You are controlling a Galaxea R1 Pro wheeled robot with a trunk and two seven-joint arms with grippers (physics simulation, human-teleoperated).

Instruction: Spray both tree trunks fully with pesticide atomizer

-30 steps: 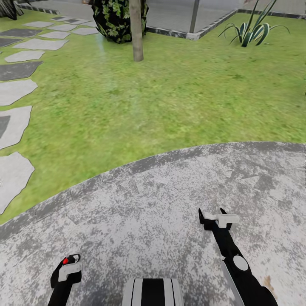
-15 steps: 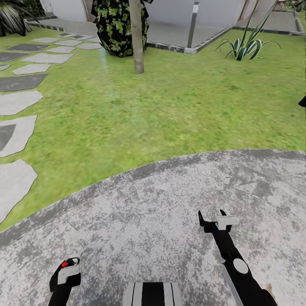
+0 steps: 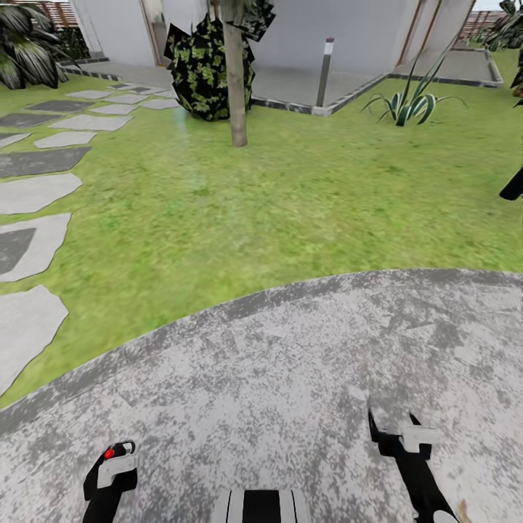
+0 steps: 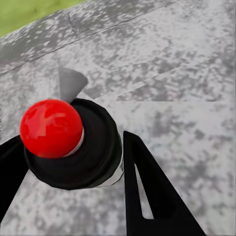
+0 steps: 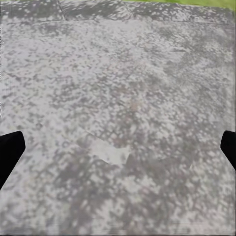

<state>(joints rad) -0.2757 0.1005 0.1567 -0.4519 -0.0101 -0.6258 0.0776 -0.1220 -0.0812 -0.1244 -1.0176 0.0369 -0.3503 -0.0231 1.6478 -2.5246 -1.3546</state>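
Observation:
My left gripper (image 3: 116,459) is shut on the pesticide atomizer (image 3: 110,454), low at the left of the head view over the grey paving. In the left wrist view the atomizer's black body (image 4: 91,152) with its red nozzle top sits between the black fingers (image 4: 152,196). My right gripper (image 3: 392,427) stands open over the paving at the lower right, with nothing between its fingertips (image 5: 10,152). One straight grey-brown tree trunk (image 3: 236,80) rises from the lawn (image 3: 276,196) far ahead, slightly left of centre. Its canopy is cut off by the frame.
Grey stepping slabs (image 3: 36,192) run along the left. A dark leafy bush (image 3: 200,69) stands beside the trunk, a bollard light (image 3: 325,69) and a spiky plant (image 3: 407,102) further right. A grey building wall (image 3: 349,29) closes the back. A dark object (image 3: 513,185) pokes in at the right edge.
The head view has tilted up, showing more of the building and bush. My right arm has drawn back and lower in the picture. The left gripper still holds the atomizer.

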